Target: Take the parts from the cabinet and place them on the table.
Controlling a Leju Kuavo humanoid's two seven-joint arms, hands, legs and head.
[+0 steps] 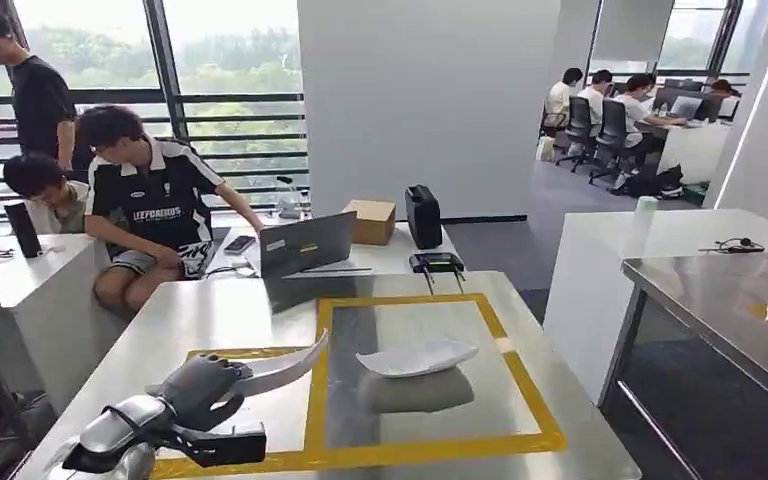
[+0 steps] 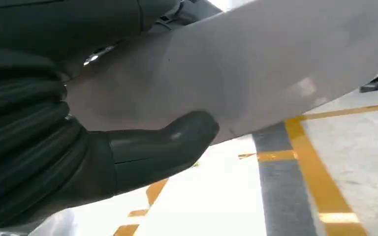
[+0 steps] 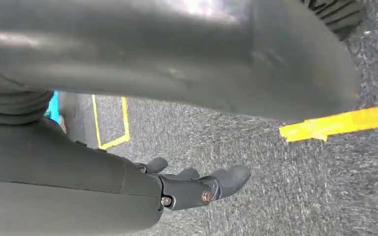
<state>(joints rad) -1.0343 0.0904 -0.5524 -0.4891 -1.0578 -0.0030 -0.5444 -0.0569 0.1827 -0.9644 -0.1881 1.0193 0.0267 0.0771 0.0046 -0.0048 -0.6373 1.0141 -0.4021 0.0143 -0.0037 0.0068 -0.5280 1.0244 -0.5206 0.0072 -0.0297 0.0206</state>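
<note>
The left hand (image 1: 200, 385) grips a long, curved white part (image 1: 285, 368) by its broad end, holding it just above the steel bench (image 1: 210, 310) at the left edge of the yellow tape frame (image 1: 535, 405); the pointed tip reaches toward the middle of the frame. In the left wrist view the thumb (image 2: 177, 140) lies across the underside of the part (image 2: 256, 73) while darker fingers close over its other face, so the grip is a pinch through the thickness of the shell. A second white part (image 1: 418, 357), a shallow curved shell, already lies inside the frame, near but apart from the tip of the held one. The right hand (image 3: 197, 189) hangs by the robot's side over grey carpet, fingers loosely curled and apart with nothing in them. Judging by its thin wall and smooth, slightly glossy surface, the held part is likely a light, rigid plastic moulding: stiff enough to keep its shape, but slick, and long enough that a grip at one end leaves the tip free to swing or dip. Holding nearer the wide middle would steady it; as it is, it should probably be lowered gently so the tip does not knock the part already on the bench. People sit at desks behind, with a laptop (image 1: 305, 243) and a cardboard box (image 1: 371, 220) beyond the frame.
</note>
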